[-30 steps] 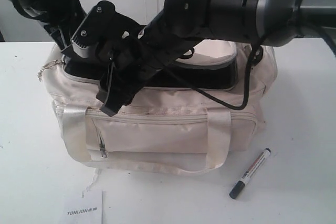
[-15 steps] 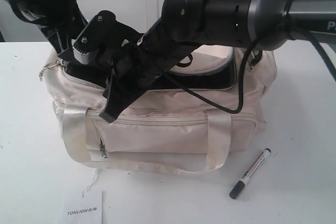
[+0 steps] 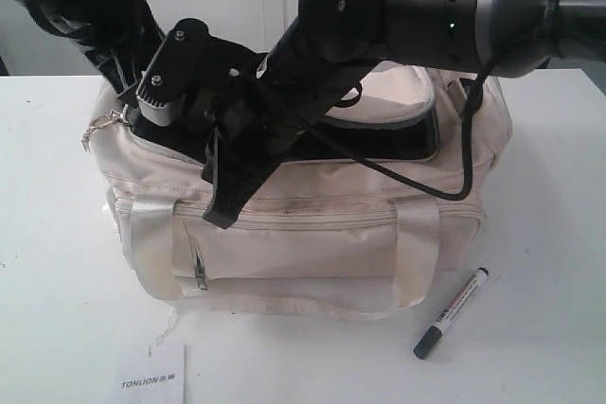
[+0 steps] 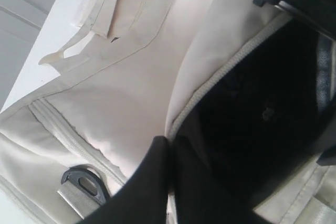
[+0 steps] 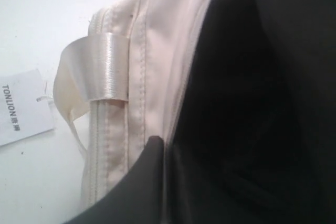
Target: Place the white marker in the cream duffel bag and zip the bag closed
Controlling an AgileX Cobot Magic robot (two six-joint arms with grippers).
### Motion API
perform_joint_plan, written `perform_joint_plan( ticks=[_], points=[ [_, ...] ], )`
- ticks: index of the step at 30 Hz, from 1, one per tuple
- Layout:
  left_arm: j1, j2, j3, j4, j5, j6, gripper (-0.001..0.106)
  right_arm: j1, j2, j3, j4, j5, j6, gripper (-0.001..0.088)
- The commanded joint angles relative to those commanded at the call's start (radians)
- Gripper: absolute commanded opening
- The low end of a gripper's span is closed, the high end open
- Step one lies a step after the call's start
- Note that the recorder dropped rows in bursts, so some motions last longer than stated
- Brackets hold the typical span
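Observation:
The cream duffel bag (image 3: 312, 234) stands mid-table, its top open and showing the black lining (image 3: 379, 139). The white marker (image 3: 453, 313) lies on the table in front of the bag's right end, away from both grippers. My right gripper (image 3: 222, 205) reaches across to the bag's front left rim and is shut on that rim (image 5: 163, 145), one finger outside and one inside. My left gripper (image 4: 169, 148) is shut on the zipper edge (image 4: 210, 87) at the bag's left end. In the exterior view its arm shows at the top left.
A white printed card (image 3: 151, 380) lies on the table before the bag's left corner. A metal ring pull (image 3: 99, 123) hangs at the bag's left end. Satin strap handles (image 3: 412, 253) drape over the front. The right arm (image 3: 426, 7) spans above the opening.
My right gripper has shut on the bag's front rim. The bag has shifted a little to the right. The marker has not moved.

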Motion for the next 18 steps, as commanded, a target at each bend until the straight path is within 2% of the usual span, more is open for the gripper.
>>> perform_joint_plan(
  ticks=[7, 18],
  points=[
    [0.0, 0.021, 0.0, 0.002, -0.065, -0.002, 0.0, 0.0, 0.0, 0.0, 0.004, 0.017, -0.002, 0.0],
    [0.0, 0.034, 0.0, 0.035, -0.384, -0.009, 0.0, 0.0, 0.0, 0.0, 0.004, 0.026, -0.004, 0.0]
  ],
)
